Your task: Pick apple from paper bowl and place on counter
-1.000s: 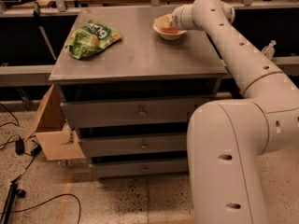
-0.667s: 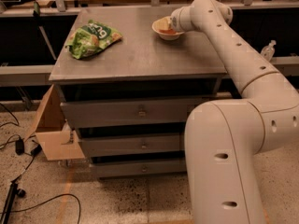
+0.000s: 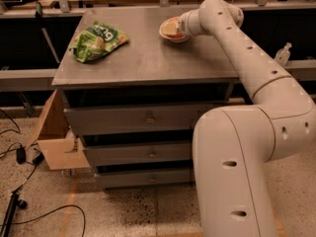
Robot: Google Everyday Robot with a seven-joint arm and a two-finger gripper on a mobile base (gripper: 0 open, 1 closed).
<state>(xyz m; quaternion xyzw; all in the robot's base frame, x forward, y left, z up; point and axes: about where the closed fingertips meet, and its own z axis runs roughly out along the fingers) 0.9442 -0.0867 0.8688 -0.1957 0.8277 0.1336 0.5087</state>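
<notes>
- One white robot arm (image 3: 247,58) stretched from the lower right up over the table (image 3: 148,63), most likely because the paper bowl (image 3: 173,38) stood at the far right part of that grey top.
- Its one hand (image 3: 179,26) sat at the bowl, right against the apple (image 3: 171,29). Whether the hand was spread or pinching the fruit could not be told, as the wrist covered it.
- The one apple, red-orange with paler patches, lay inside the one paper bowl. It looked as if it was yet to be lifted out.
- One green snack bag (image 3: 98,42) lay flat at the far left part of the table, well apart from the bowl. The bare metal between them seemed a fair spot for setting the apple down.
- Three drawers (image 3: 148,118) were stacked under the top, all closed.
- One cardboard box (image 3: 54,142) stood open just beside the cabinet's left side, on the floor.
</notes>
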